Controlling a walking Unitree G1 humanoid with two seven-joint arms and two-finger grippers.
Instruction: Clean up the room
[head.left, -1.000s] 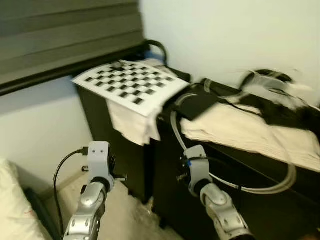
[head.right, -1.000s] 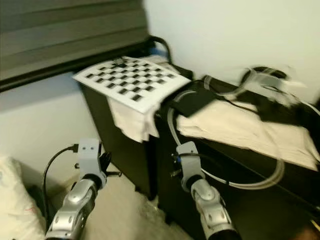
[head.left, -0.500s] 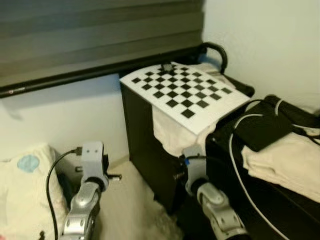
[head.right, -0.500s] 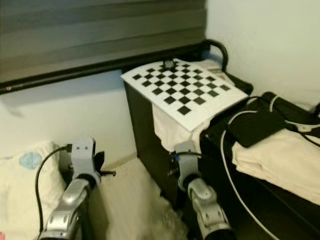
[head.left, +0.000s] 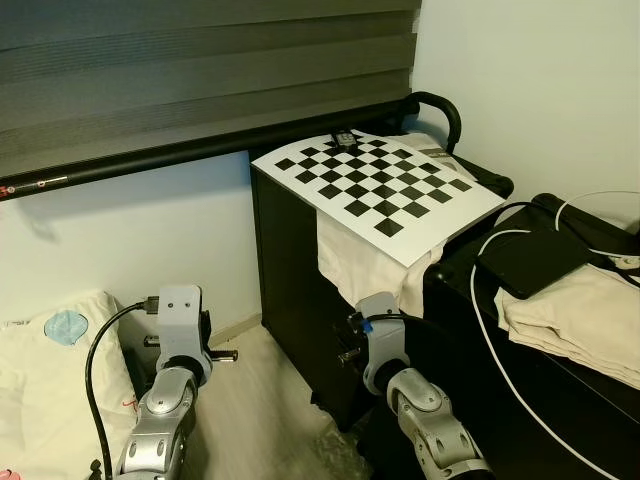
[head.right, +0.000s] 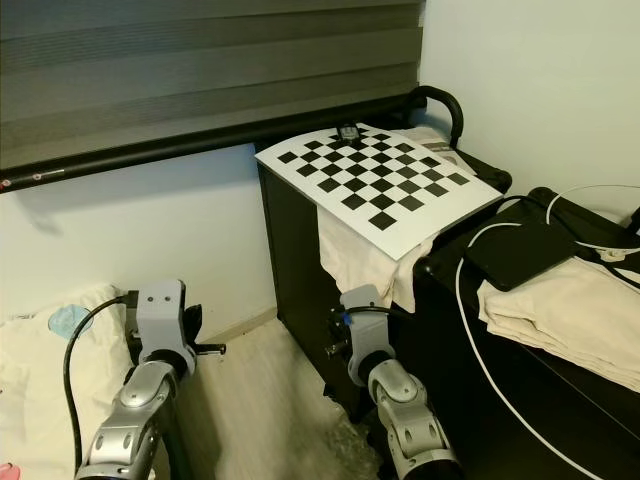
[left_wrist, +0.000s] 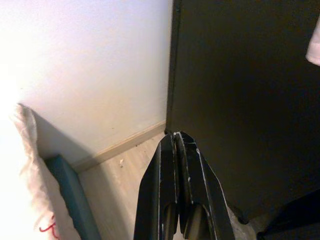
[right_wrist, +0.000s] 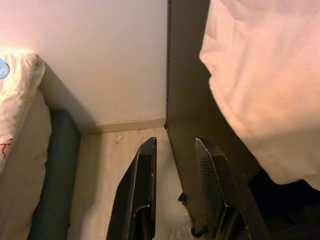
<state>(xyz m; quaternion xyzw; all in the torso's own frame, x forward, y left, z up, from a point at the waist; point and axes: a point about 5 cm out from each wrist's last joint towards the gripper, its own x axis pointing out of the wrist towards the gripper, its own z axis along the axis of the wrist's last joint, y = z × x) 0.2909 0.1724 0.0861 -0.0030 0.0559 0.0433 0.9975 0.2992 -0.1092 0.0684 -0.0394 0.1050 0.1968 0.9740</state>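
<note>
Both arms hung low in front of the tall black cabinet (head.left: 290, 290), nothing held. Left gripper (left_wrist: 176, 145) was pinched fully closed, fingertips together, aimed at the cabinet's lower corner where it met the floor (left_wrist: 125, 170). Right gripper (right_wrist: 175, 150) had a narrow gap between its fingers, empty, sitting just beside the cabinet's side panel and under the hanging cloth. Clutter was all above and to the right of both grippers: a checkerboard board (head.left: 380, 185) lay on the cabinet top with its long axis running diagonally back-left to front-right, overhanging the front edge; a white cloth (head.left: 355, 260) draped from under it down the cabinet front. Further right, on the lower black surface (head.left: 560, 390), a black flat device (head.left: 530, 260) rested partly on folded beige fabric (head.left: 580, 310), with white cable (head.left: 490, 320) looping over the edge. Right arm was clearly nearer all of these; I'd judge the cloth the closest reach, up and slightly right of that gripper. Left side: a white pillow or bedding (head.left: 50, 370) with a blue spot, near the left arm. No open containers visible; cabinet contents could not be told.
</note>
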